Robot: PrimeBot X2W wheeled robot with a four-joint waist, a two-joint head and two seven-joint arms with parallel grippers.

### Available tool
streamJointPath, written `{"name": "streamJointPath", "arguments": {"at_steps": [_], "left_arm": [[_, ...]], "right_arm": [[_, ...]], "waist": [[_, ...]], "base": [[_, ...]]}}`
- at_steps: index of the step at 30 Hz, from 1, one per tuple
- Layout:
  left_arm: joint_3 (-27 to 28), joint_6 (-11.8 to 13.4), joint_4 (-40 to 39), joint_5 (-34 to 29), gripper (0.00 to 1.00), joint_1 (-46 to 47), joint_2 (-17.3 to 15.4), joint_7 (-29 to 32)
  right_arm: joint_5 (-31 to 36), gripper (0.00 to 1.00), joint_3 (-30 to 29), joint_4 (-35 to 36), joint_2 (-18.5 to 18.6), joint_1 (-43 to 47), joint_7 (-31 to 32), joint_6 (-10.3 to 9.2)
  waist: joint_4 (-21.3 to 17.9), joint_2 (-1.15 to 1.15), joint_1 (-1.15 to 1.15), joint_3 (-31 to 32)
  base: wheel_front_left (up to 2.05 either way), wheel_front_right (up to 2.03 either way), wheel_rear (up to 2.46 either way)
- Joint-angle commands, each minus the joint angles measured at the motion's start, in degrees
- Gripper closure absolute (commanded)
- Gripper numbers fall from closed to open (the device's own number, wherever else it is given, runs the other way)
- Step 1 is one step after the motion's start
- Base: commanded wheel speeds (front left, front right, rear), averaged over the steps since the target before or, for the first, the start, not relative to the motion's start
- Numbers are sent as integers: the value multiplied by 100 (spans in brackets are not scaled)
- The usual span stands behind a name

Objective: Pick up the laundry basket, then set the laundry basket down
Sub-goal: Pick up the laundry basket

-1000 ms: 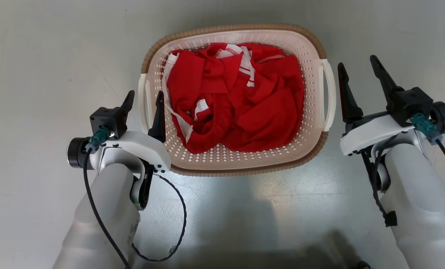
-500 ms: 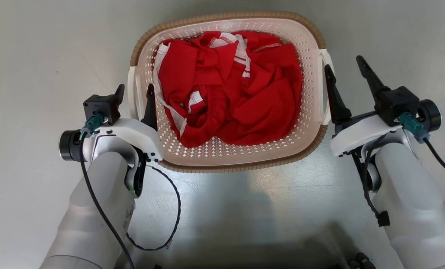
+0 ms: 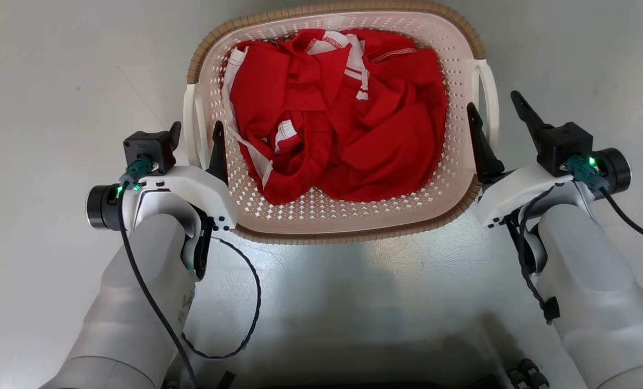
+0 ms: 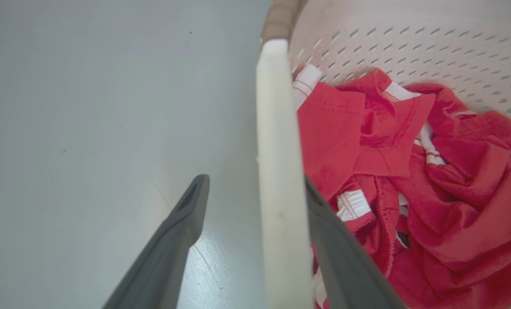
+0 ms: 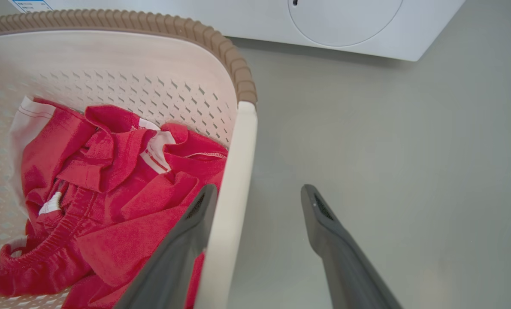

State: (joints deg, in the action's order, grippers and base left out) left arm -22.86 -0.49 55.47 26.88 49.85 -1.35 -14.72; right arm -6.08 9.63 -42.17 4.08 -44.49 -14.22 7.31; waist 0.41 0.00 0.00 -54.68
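We look down on a grey floor (image 3: 56, 65), a white washer (image 5: 345, 25) beyond. The laundry basket (image 3: 332, 216) sits on that floor before us, red clothes (image 3: 343, 119) inside. Our left gripper (image 3: 197, 129) straddles its left handle (image 4: 279, 171), our right gripper (image 3: 492, 102) its right handle (image 5: 229, 206), both spread wide, unclamped.

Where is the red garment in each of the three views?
Head view: red garment upper centre, inside the laundry basket.
Left wrist view: garment at right, beyond the white handle.
Right wrist view: garment at lower left.
Shared landmark: the basket's brown rim.
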Motion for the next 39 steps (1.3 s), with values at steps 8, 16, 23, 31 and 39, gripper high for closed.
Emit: {"name": "streamJointPath", "arguments": {"at_steps": [8, 16, 23, 31, 39], "left_arm": [[-130, 144, 165, 221, 0, 70, -153, -28], [-424, 177, 289, 446, 0, 213, -153, -28], [-675, 227, 341, 656, 0, 292, -153, -28], [-954, 284, 371, 886, 0, 345, -153, -28], [-1251, 262, 454, 1078, 100, 448, -153, -28]], "right_arm": [[-156, 0, 330, -389, -110, -80, -78, 18], [-212, 0, 524, -865, -118, -362, -78, 18], [-391, 0, 737, -1042, -119, -539, -78, 18], [-485, 1, 833, -1281, -120, -655, -78, 18], [-674, 100, 998, -1552, -120, -729, -78, 18]], "waist": [[54, 0, 0, -109], [141, 0, 0, -170], [198, 0, 0, -207], [231, 0, 0, -231], [244, 0, 0, -222]], "base": [[0, 0, 0], [0, 0, 0], [0, 0, 0], [0, 0, 0], [0, 0, 0]]}}
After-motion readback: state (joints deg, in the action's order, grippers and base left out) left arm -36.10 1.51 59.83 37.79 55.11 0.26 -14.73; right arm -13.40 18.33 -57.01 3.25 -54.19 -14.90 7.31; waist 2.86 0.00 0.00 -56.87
